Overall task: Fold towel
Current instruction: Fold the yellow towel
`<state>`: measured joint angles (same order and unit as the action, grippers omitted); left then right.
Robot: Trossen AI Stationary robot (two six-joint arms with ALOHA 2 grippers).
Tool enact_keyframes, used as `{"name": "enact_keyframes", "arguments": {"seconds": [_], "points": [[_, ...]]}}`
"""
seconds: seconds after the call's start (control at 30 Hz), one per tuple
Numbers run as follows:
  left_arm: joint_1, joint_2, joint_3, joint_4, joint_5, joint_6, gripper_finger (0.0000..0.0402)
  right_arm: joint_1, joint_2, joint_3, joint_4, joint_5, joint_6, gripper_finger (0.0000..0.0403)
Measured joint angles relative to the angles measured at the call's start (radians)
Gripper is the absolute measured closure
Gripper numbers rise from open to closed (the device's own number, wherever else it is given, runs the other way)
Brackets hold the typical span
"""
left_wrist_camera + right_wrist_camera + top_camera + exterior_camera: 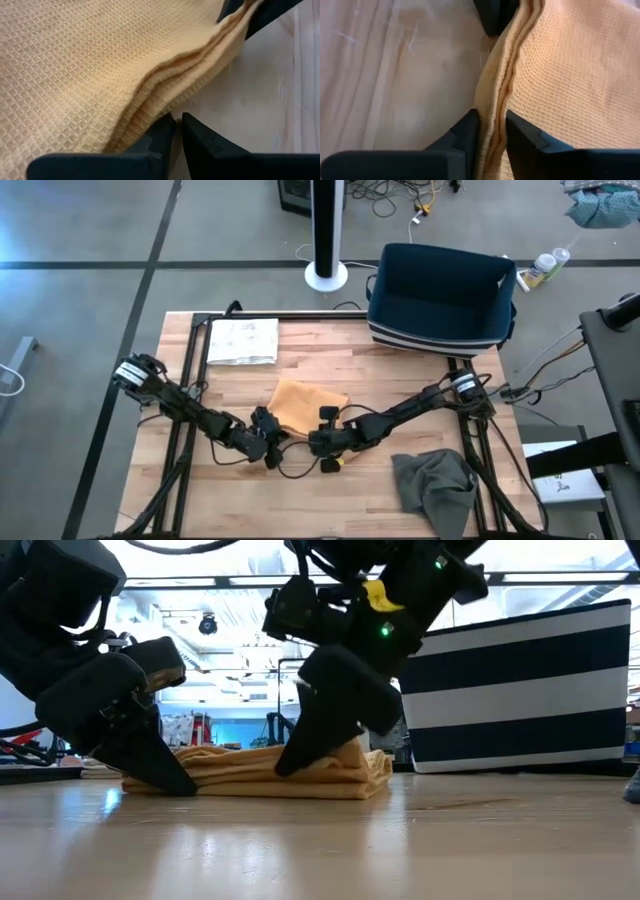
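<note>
Both pincers are met at the near edge of the folded yellow towel [305, 404] mid-surface [330, 345]: left pincer [177, 127] clenched beside the layered edge, right pincer [492, 131] part open around the towel's edge.

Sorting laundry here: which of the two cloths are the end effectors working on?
The folded yellow towel at the table's centre; the grey cloth lies crumpled, untouched.

The orange waffle-weave towel [305, 402] is lying folded in a few stacked layers mid-worktop [330, 350], edges roughly lined up, top layer sagging a little, one near edge lifting slightly off the wood.
</note>
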<state>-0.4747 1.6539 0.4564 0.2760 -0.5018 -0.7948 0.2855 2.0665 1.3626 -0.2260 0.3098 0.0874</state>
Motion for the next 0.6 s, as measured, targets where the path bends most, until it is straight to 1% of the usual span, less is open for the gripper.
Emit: {"name": "enact_keyframes", "arguments": {"seconds": [0.13, 0.27, 0.33, 0.53, 0.6], "points": [[0.000, 0.000, 0.000, -0.002, 0.001, 0.000, 0.0365, 0.000, -0.018, 0.005, -0.038, -0.047, -0.025, 0.0345], [0.000, -0.001, 0.000, -0.007, 0.003, 0.000, 0.0365, 0.000, -0.032, 0.006, -0.085, -0.057, -0.033, 0.0346], [0.000, -0.001, 0.000, -0.007, 0.003, 0.005, 0.0365, 0.000, -0.034, 0.005, -0.095, -0.060, -0.032, 0.0339], [0.000, -0.001, 0.000, -0.007, 0.003, 0.008, 0.0365, -0.002, -0.036, 0.005, -0.089, -0.135, -0.002, 0.0308], [0.000, -0.001, 0.000, -0.008, 0.003, 0.008, 0.0365, -0.002, -0.036, 0.005, -0.093, -0.143, 0.003, 0.0297]]}}
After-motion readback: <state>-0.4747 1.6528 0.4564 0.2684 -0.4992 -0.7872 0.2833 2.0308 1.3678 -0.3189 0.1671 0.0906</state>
